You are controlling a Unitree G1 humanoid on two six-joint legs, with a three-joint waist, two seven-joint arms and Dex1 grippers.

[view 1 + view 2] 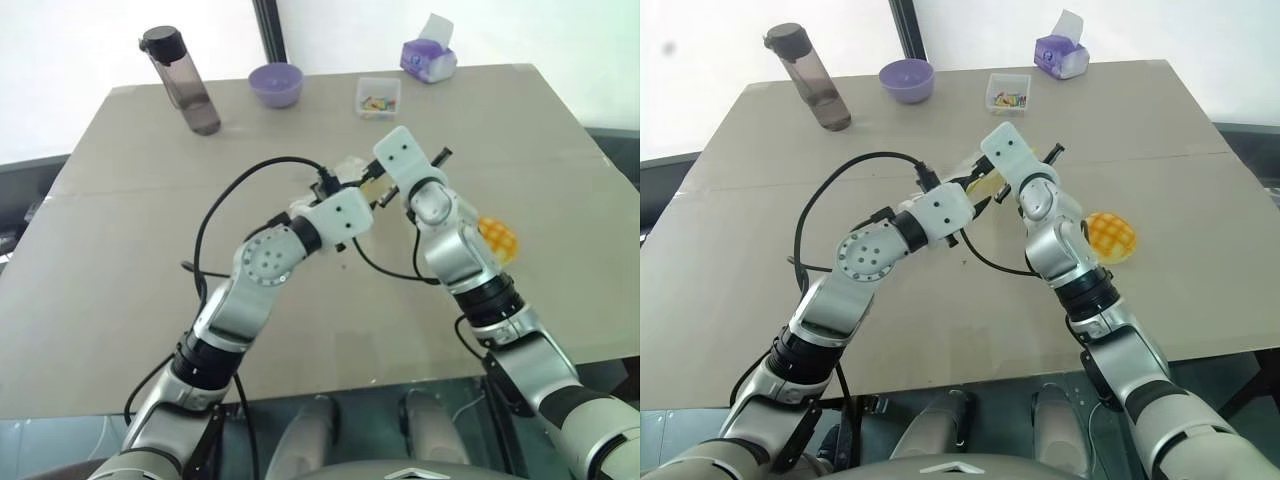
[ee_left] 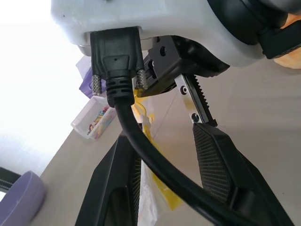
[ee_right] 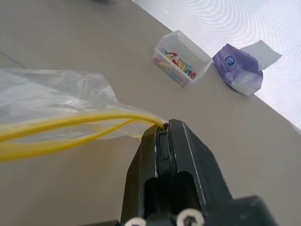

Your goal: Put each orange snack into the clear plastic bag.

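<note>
A: What fills the scene?

B: A wide tan table (image 1: 120, 300) takes up most of the head view. Both arms meet above its middle.

A: And the clear plastic bag (image 3: 51, 101)?

B: It hangs between the two grippers at the centre of the frame, off the tabletop, its yellow seal strip split into two lines. The right gripper (image 3: 165, 129) has its jaws pressed together on the corner of that strip. The left gripper (image 2: 164, 188) has its jaws partly spread, with the bag's film and yellow strip lying between its fingers (image 2: 221, 165).

A: The orange snack (image 1: 1110, 236)?

B: It sits on the table at centre right, just beside the right forearm, apart from the bag.

A: Along the top edge?

B: A dark bottle (image 1: 185, 85) upper left, a purple bowl (image 1: 276, 84), a small clear box (image 1: 378, 97) of colourful bits, and a purple tissue pack (image 1: 428, 58).
</note>
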